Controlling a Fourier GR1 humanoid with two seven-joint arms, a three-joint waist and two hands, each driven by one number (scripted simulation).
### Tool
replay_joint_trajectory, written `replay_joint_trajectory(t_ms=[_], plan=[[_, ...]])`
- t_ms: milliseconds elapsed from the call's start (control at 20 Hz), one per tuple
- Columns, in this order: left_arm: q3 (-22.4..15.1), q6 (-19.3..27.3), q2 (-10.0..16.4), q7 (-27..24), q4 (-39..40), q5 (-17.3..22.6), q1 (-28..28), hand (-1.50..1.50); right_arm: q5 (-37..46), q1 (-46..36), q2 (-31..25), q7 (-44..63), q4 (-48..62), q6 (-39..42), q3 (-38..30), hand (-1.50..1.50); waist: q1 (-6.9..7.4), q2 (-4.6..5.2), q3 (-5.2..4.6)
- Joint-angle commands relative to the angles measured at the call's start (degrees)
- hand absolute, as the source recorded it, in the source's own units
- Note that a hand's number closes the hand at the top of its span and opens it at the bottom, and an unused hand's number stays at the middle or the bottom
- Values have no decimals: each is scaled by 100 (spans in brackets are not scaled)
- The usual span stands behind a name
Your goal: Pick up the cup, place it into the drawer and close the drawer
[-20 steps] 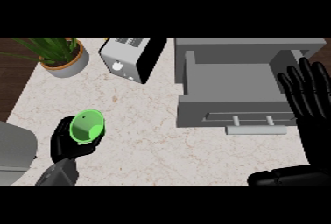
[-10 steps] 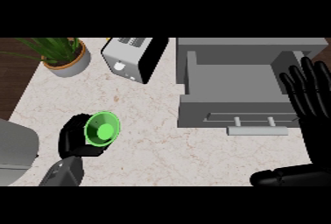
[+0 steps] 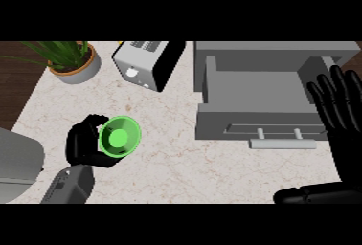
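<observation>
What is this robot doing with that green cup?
The left robot hand is curled round a green cup, holding it above the left part of the counter. The grey drawer at the right stands open, and the cup is not yet in it. The right robot hand rests open, fingers up, at the view's right edge by the drawer.

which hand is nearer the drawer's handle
Right. The right hand is open at the view's right edge, just beside the drawer handle. The left hand, curled round the green cup, is far to its left.
</observation>
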Motion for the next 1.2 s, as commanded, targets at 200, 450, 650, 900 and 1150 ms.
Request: replay_joint_trajectory(t_ms=[200, 450, 650, 900, 1150], plan=[[-600, 275, -328, 1615, -2314, 183, 57, 150, 88, -25, 77, 6, 110, -61, 80, -150, 9, 3, 1], [-917, 1020, -700, 3015, -3533, 349, -214, 150, 289, 215, 116, -102, -36, -65, 184, -150, -7, -3, 1], [-756, 1309, -609, 3082, -3201, 192, -876, 150, -364, -182, -248, -68, 275, 218, -447, -150, -56, 24, -3], [-1111, 2154, -713, 3909, -3548, 26, -1682, 150, -355, -86, -197, -267, 376, 292, -400, -150, -65, 23, -2], [-949, 2257, -694, 4234, -3109, -280, -2500, 150, 71, 245, 83, -201, -46, 126, 110, -150, -93, 23, -3]])
